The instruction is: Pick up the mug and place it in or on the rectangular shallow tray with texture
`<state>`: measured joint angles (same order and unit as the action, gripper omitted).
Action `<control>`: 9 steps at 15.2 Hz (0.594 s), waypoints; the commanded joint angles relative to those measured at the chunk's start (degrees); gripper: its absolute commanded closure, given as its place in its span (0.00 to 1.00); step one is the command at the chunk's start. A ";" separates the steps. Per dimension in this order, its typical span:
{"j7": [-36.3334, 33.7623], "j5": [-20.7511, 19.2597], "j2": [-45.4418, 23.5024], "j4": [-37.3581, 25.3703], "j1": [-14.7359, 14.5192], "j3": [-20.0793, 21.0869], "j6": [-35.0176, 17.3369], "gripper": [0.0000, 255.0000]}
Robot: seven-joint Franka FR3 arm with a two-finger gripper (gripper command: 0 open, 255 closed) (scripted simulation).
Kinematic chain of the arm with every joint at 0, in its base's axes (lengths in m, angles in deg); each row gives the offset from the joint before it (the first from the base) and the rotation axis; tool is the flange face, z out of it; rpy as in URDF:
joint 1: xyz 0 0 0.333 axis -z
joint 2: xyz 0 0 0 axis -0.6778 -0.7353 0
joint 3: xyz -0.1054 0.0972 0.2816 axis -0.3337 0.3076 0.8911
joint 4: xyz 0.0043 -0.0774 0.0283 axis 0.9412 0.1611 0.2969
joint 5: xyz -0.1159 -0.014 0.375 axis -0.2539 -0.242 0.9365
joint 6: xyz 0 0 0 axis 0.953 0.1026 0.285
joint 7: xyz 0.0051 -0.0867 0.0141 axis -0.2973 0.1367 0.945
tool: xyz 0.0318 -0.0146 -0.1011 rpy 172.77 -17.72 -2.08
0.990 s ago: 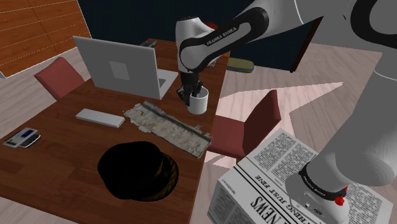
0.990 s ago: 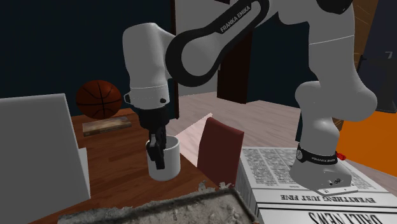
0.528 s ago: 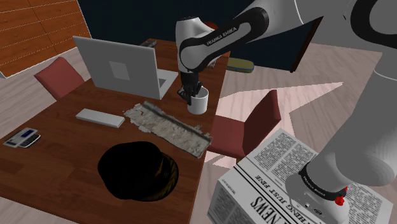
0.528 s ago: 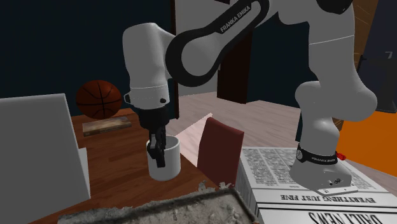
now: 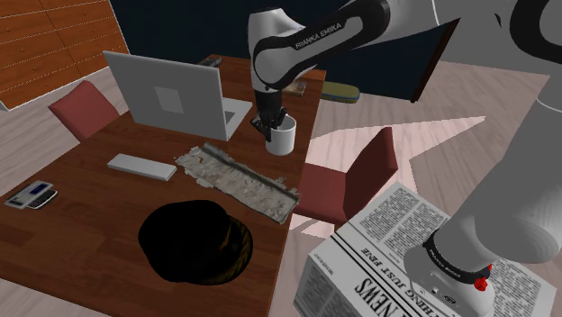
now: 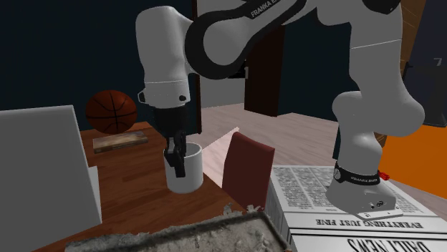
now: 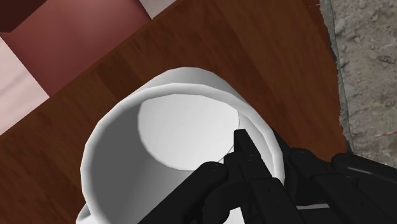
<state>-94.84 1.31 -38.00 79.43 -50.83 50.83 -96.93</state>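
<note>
Gripper (image 6: 174,161) clenched on white mug (image 6: 185,175) wall, 1 finger inside; mug seems just clear of tabletop (image 5: 99,207), beside laptop (image 5: 171,95). Your risk: off-centre pinch lets mug tilt or slip during carry to textured tray (image 5: 239,180).

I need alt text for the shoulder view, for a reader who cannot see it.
A black gripper on a white arm clasps the wall of a white mug near the edge of a brown table. A grey textured tray lies nearer the camera; an open laptop stands to the mug's left in this view.
</note>
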 commanded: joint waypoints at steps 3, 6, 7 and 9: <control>0.19 0.29 1.25 -1.63 0.05 0.06 2.87 1.00; 0.31 0.47 2.06 -2.96 0.08 0.09 4.99 1.00; 0.35 0.52 2.31 -3.43 0.09 0.10 5.71 1.00; 0.42 0.63 2.78 -4.41 0.10 0.12 7.14 1.00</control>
<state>-94.41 1.85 -35.60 75.46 -50.71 50.91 -90.60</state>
